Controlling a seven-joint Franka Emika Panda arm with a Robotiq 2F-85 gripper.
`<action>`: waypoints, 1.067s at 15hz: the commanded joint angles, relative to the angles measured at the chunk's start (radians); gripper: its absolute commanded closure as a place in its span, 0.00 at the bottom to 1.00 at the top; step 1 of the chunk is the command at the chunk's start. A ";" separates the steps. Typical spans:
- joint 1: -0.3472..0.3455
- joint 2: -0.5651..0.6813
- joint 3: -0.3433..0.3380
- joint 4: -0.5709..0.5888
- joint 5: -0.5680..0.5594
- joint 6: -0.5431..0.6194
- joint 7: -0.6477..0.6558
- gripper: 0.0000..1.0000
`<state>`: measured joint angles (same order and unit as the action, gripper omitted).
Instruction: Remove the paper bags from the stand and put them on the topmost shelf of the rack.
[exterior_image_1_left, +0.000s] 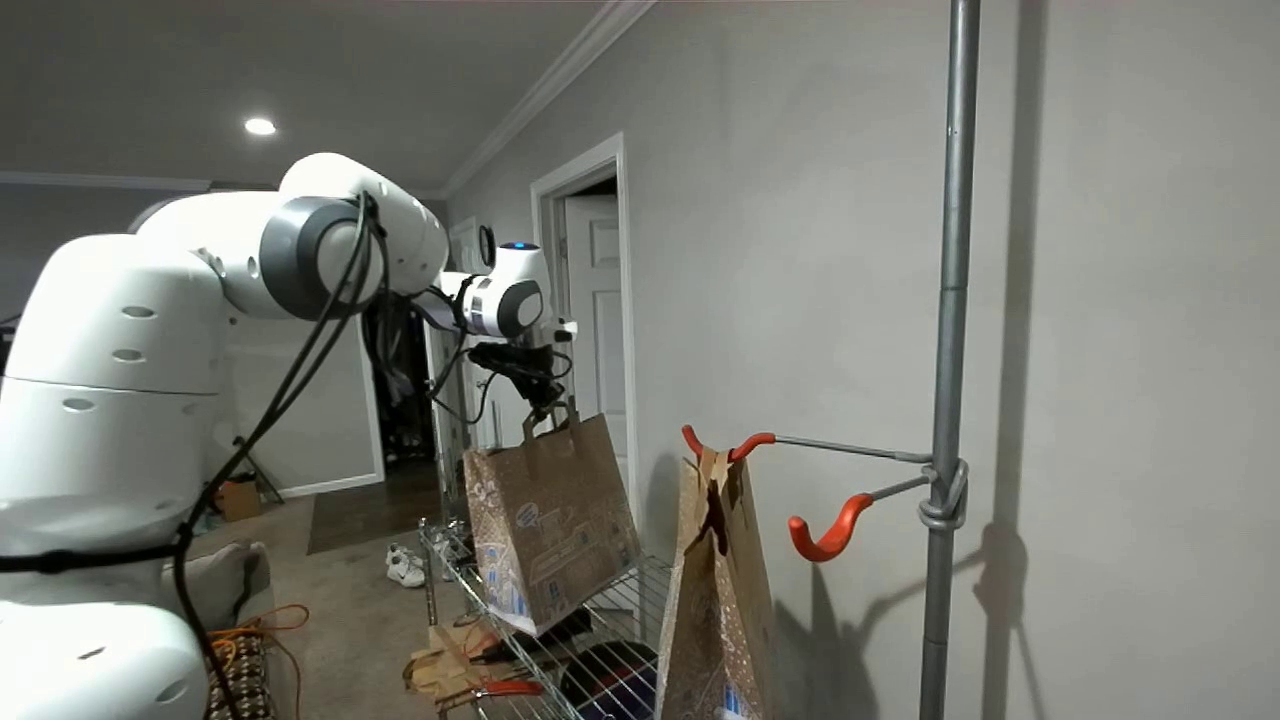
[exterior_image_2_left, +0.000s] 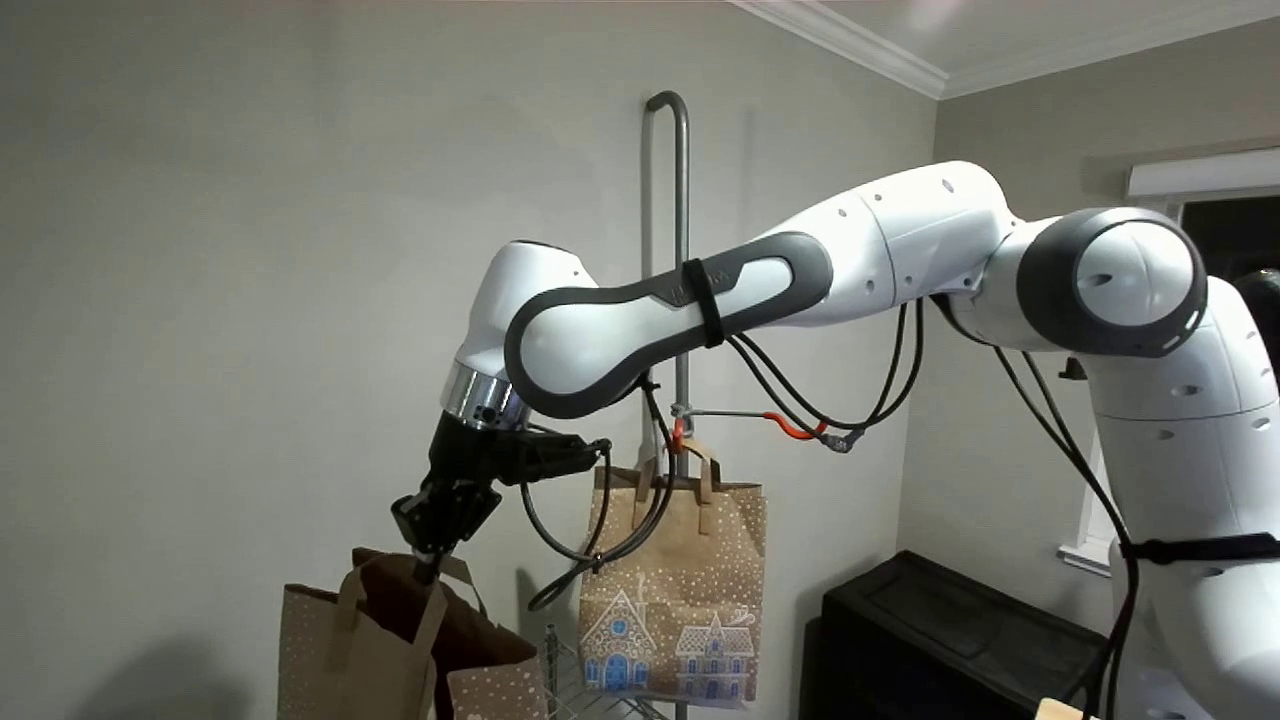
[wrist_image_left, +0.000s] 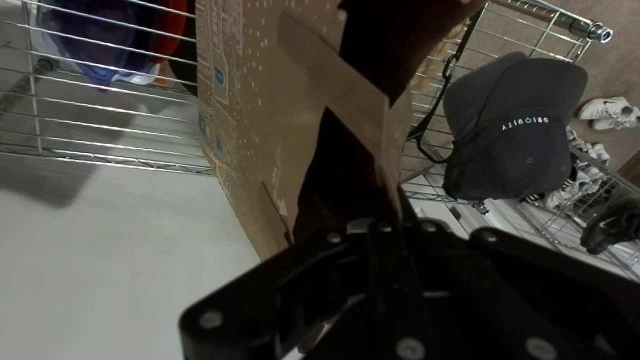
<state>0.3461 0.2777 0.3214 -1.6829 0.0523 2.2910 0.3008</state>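
My end effector (exterior_image_2_left: 428, 568): clamped at the top of one paper bag (exterior_image_1_left: 555, 520). I have it below me, tilted, over the topmost shelf (exterior_image_1_left: 640, 590); contact unclear.

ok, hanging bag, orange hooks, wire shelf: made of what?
Hanging bag: looks like matte kraft paper; brown, creased side folds.
Orange hooks: perhaps rubber or plastic coating; even color, soft sheen, rounded ends.
Wire shelf: likely chromed steel; bright glints along thin bars.

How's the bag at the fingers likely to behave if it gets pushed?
The bag looks like thin paper, so it's probably light, though its inside is dark. Gaping open on top, it could buckle inward. It's tilted, so it may swing or tip.
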 joint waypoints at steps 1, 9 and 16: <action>-0.002 0.007 -0.012 0.020 0.054 -0.007 -0.036 0.72; -0.003 -0.014 -0.033 0.019 0.058 -0.021 -0.025 0.22; 0.007 -0.102 -0.063 -0.054 -0.021 0.014 0.038 0.00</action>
<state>0.3459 0.2486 0.2856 -1.6668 0.0737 2.2892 0.3028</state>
